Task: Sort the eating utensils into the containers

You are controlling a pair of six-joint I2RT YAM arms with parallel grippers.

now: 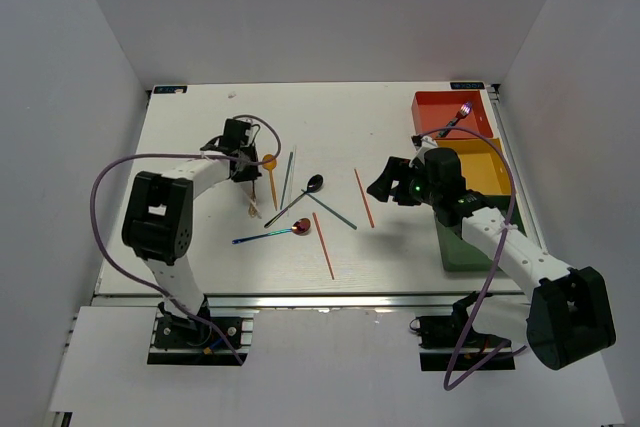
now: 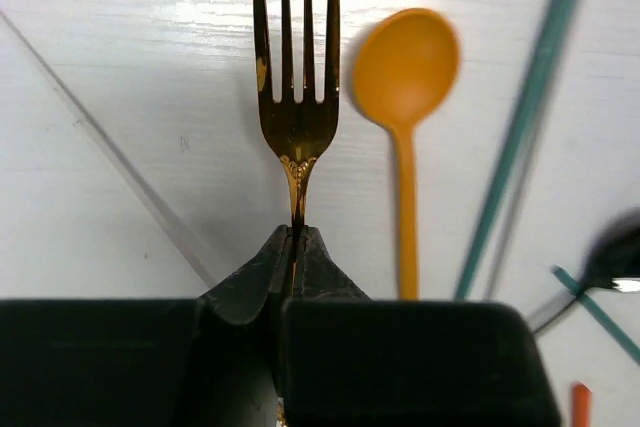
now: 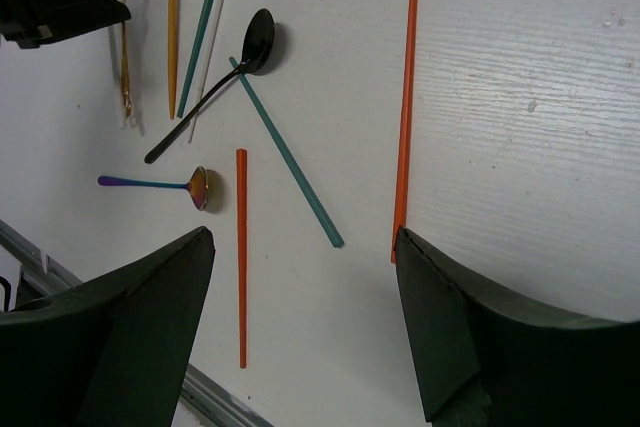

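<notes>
Gold fork pinched in left claw; orange spoon just beside.

The gold fork is showing polished, reflective metal. The orange spoon is looking matt, likely plastic. The black spoon is gleaming glossy. The small spoon is shimmering iridescent. The table is presenting white, faintly grained boards.

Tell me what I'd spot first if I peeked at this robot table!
The left gripper pinches a gold fork by its handle on the left side of the table, right beside an orange spoon. In the middle, orange chopsticks, teal chopsticks and a black spoon lie scattered. Along the right edge sit a red tray, a yellow tray and a green tray.
</notes>
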